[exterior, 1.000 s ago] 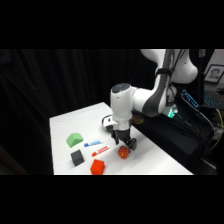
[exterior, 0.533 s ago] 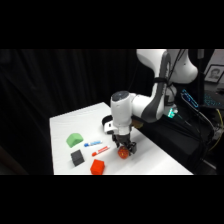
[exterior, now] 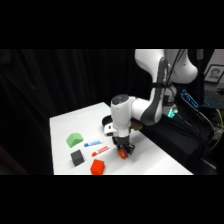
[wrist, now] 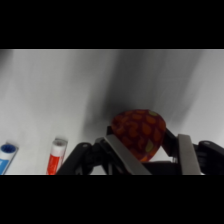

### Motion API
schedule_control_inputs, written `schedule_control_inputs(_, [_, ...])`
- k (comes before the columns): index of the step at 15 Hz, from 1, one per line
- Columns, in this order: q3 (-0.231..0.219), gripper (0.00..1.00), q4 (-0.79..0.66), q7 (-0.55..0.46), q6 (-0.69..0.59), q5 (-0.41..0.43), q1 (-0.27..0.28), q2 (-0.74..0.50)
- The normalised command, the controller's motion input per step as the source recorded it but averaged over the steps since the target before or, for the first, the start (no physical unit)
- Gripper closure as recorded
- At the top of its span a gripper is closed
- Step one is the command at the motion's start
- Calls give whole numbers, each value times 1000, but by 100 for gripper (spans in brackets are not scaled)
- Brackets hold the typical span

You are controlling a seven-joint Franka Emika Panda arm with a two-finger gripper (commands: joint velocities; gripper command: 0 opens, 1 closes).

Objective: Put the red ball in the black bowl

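Lowered, end effector [wrist: 145,150] closes on the red ball [wrist: 139,134] above the white table [exterior: 150,155], black curtain [exterior: 60,85] behind.

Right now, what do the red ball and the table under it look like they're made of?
The red ball looks soft, maybe foam or rubber: matte, with pale specks and no shine, sitting between the fingers. The table looks like smooth white laminate or painted board, though that's a guess.

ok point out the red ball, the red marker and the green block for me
small red-orange speckled ball [wrist: 138,134]: wrist view, on its speckled front, between the hand's fingers.
thin red marker [wrist: 56,156]: wrist view, on its red barrel below the pale cap.
green wedge-shaped block [exterior: 74,139]: side view, on its top face.
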Motion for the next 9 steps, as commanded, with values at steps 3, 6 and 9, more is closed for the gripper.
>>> schedule_control_inputs(3, [-82, 76, -24, 111, 145, -118, 48, -19])
schedule_control_inputs(6, [-45, 97, -41, 88, 94, -82, 16, -76])
schedule_control_inputs(9, [-19, 98, -74, 73, 31, -76, 10, -163])
